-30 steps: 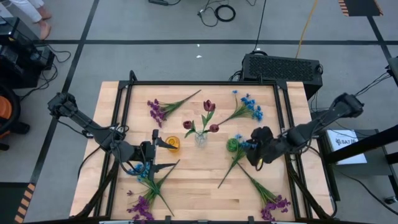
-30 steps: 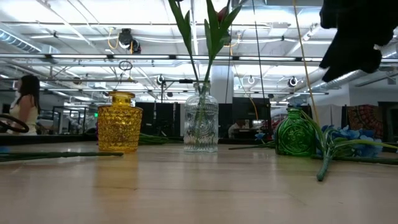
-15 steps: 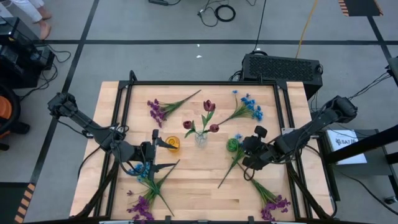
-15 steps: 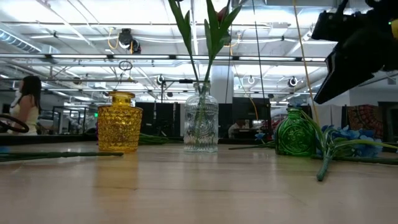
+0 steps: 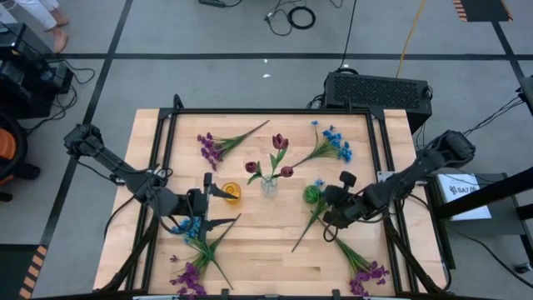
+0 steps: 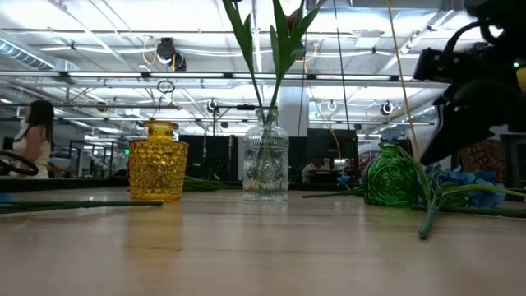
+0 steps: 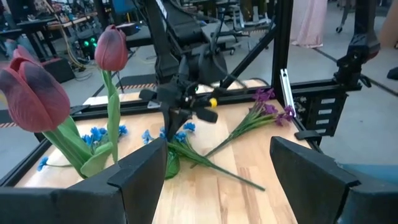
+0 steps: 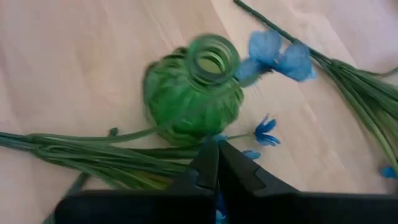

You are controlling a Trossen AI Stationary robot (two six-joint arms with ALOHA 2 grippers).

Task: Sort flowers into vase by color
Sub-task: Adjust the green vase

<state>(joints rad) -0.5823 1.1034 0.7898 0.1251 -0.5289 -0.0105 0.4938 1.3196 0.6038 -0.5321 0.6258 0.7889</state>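
Right of the worktop's middle: right hand (image 5: 329, 206) hangs low beside the green vase (image 5: 311, 194), its arm reaching in from the right edge and pitched downward.
Right hand fingers: pressed together in the wrist view, tips (image 8: 214, 155) at the blue flower (image 8: 264, 129) lying against the vase; whether a stem is caught between them cannot be told.
Blue flower by the vase: stem (image 5: 308, 227) runs from the vase toward the near edge, blossoms just beside the hand.
Left hand: (image 5: 202, 202) at the left-centre of the worktop beside the yellow vase (image 5: 231, 192), fingers (image 7: 143, 177) spread apart, gripping nothing.
Clear vase: (image 5: 268, 185) at mid-worktop, holds the dark red flowers (image 5: 280, 142).
Other flowers: purple sprig (image 5: 210, 147) and blue sprig (image 5: 336, 143) toward the far edge, purple sprigs at the near-left (image 5: 189, 276) and near-right (image 5: 369, 273) corners.
Change: right hand has moved left and lower than a second ago, closer to the green vase; left hand has stayed put.
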